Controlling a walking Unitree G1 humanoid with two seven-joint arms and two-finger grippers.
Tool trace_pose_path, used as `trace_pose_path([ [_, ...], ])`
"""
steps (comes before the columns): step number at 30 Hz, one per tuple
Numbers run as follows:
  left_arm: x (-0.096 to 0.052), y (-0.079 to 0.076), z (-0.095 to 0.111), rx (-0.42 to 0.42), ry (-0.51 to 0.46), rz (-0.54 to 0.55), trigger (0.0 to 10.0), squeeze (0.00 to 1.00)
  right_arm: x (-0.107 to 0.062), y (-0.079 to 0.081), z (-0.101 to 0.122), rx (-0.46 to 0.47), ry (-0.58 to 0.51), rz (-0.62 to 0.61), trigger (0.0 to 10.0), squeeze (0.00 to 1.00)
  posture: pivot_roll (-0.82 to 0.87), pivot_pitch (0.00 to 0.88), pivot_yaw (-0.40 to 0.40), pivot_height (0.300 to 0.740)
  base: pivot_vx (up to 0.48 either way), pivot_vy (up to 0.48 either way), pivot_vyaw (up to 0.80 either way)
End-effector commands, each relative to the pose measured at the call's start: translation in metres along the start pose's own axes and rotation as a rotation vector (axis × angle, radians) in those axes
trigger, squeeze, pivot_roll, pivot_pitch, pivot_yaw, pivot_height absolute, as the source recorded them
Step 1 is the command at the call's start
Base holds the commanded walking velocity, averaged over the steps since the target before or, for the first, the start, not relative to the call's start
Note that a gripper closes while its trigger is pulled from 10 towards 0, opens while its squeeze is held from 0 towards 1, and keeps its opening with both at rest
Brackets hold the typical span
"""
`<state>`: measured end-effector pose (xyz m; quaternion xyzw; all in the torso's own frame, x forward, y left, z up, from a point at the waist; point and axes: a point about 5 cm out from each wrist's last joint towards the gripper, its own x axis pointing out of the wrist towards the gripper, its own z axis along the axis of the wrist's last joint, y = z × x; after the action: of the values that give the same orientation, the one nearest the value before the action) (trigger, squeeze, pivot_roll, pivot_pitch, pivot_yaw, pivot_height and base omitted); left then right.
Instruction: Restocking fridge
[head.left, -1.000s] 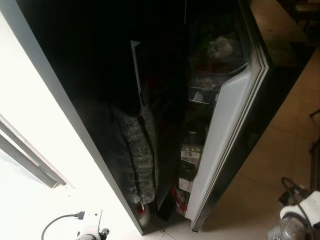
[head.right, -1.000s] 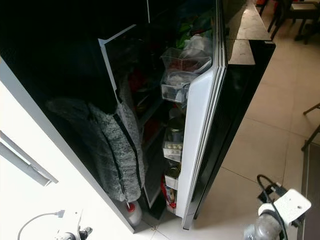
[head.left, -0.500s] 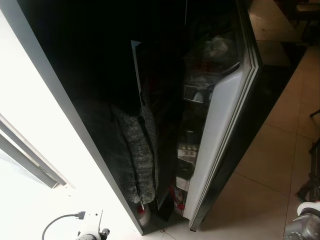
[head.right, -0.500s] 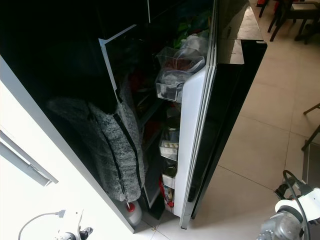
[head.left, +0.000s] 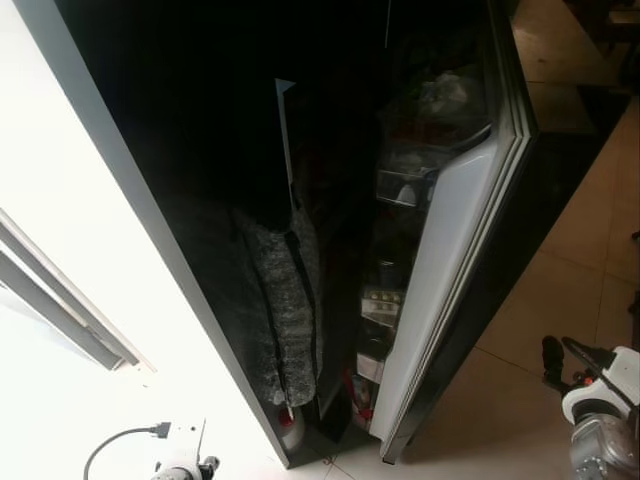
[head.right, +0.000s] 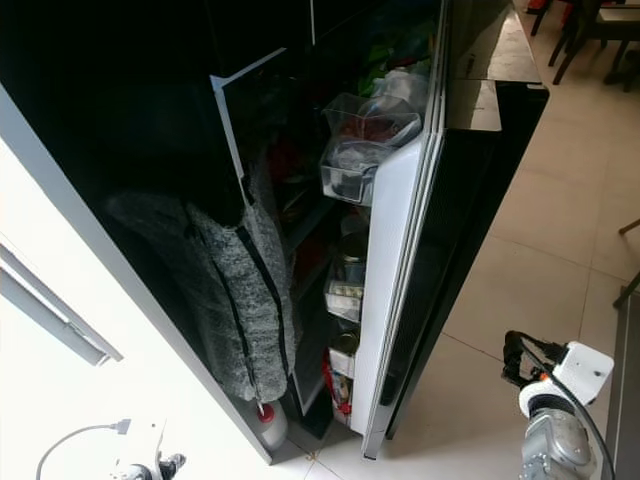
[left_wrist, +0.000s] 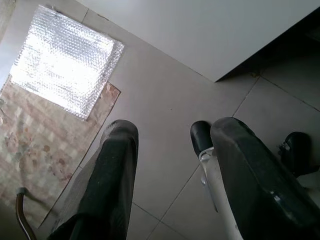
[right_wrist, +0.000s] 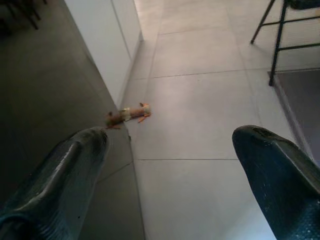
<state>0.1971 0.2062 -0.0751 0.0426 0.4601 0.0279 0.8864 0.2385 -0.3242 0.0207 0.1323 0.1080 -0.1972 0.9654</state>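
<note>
The black fridge (head.right: 140, 110) stands before me with its right door (head.right: 395, 260) part open. The door's shelves hold a clear bin (head.right: 365, 150) of wrapped food, jars (head.right: 350, 262) and small packs below. My right gripper (right_wrist: 170, 145) hangs low over the tiled floor to the right of the door, open and holding nothing; its black fingers (head.right: 515, 355) point toward the door. My left gripper (left_wrist: 170, 135) hangs open over the floor at the lower left, with nothing in it.
A grey fleece garment (head.right: 245, 290) shows against the fridge's dark left side. A red-capped bottle (head.right: 268, 425) stands at the fridge's foot. A small orange-brown thing (right_wrist: 127, 115) lies on the tiles. Chair legs (right_wrist: 277, 35), a foil sheet (left_wrist: 65, 60) and a rug (left_wrist: 35, 150) are nearby.
The view has swayed slightly. My right arm dipped low, then rose again, and its fingers now show beside the door.
</note>
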Motion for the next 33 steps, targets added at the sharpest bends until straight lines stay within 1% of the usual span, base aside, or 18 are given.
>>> trace_pose_path([
  [1, -0.001, 0.006, -0.003, 0.015, 0.017, 0.017, 10.0, 0.00, 0.005, 0.007, 0.006, 0.027, -0.001, 0.057, 10.0, 0.00, -0.23, 0.027, 0.063, 0.740, 0.000, 0.000, 0.00],
  [2, -0.001, 0.006, -0.003, 0.016, 0.017, 0.017, 10.0, 0.00, 0.005, 0.010, 0.004, 0.022, 0.017, 0.076, 10.0, 0.00, -0.23, 0.028, 0.063, 0.740, 0.000, 0.000, 0.00],
  [3, -0.001, 0.006, -0.003, 0.016, 0.017, 0.018, 10.0, 0.00, 0.006, 0.018, -0.001, -0.015, 0.056, 0.132, 10.0, 0.00, -0.23, 0.027, 0.063, 0.740, 0.000, 0.000, 0.00],
  [5, -0.001, 0.006, -0.003, 0.016, 0.017, 0.019, 10.0, 0.00, 0.006, 0.022, -0.003, -0.031, 0.070, 0.161, 10.0, 0.00, -0.23, 0.026, 0.063, 0.740, 0.000, 0.000, 0.00],
  [6, -0.001, 0.006, -0.003, 0.017, 0.017, 0.019, 10.0, 0.00, 0.006, 0.028, -0.006, -0.035, 0.082, 0.201, 10.0, 0.00, -0.23, 0.026, 0.063, 0.740, 0.000, 0.000, 0.00],
  [8, -0.001, 0.006, -0.003, 0.018, 0.017, 0.019, 10.0, 0.00, 0.006, 0.035, -0.006, -0.028, 0.075, 0.239, 10.0, 0.00, -0.22, 0.024, 0.063, 0.740, 0.000, 0.000, 0.00],
  [13, -0.001, 0.007, -0.003, 0.020, 0.016, 0.019, 10.0, 0.00, 0.007, 0.040, -0.006, -0.021, 0.071, 0.253, 10.0, 0.00, -0.22, 0.020, 0.065, 0.740, 0.000, 0.000, 0.00],
  [21, -0.001, 0.007, -0.003, 0.025, 0.015, 0.017, 10.0, 0.00, 0.008, 0.051, -0.005, -0.009, 0.071, 0.321, 10.0, 0.00, -0.22, 0.023, 0.065, 0.740, 0.000, 0.000, 0.00],
  [26, -0.001, 0.006, -0.003, 0.026, 0.015, 0.017, 10.0, 0.00, 0.010, 0.057, -0.004, -0.018, 0.071, 0.342, 10.0, 0.00, -0.22, 0.023, 0.065, 0.740, 0.000, 0.000, 0.00],
  [27, -0.001, 0.006, -0.003, 0.027, 0.016, 0.016, 10.0, 0.00, 0.011, 0.063, -0.004, -0.018, 0.070, 0.366, 10.0, 0.00, -0.22, 0.023, 0.065, 0.740, 0.000, 0.000, 0.00],
  [29, -0.001, 0.006, -0.003, 0.028, 0.016, 0.015, 10.0, 0.00, 0.011, 0.066, -0.004, -0.018, 0.070, 0.383, 10.0, 0.00, -0.22, 0.023, 0.064, 0.740, 0.000, 0.000, 0.00],
  [30, -0.001, 0.006, -0.003, 0.028, 0.016, 0.015, 10.0, 0.00, 0.012, 0.071, -0.003, -0.020, 0.071, 0.399, 10.0, 0.00, -0.22, 0.023, 0.063, 0.740, 0.000, 0.000, 0.00],
  [33, -0.001, 0.006, -0.003, 0.028, 0.017, 0.014, 10.0, 0.00, 0.013, 0.075, -0.004, -0.032, 0.075, 0.401, 10.0, 0.00, -0.22, 0.022, 0.063, 0.740, 0.000, 0.000, 0.00],
])
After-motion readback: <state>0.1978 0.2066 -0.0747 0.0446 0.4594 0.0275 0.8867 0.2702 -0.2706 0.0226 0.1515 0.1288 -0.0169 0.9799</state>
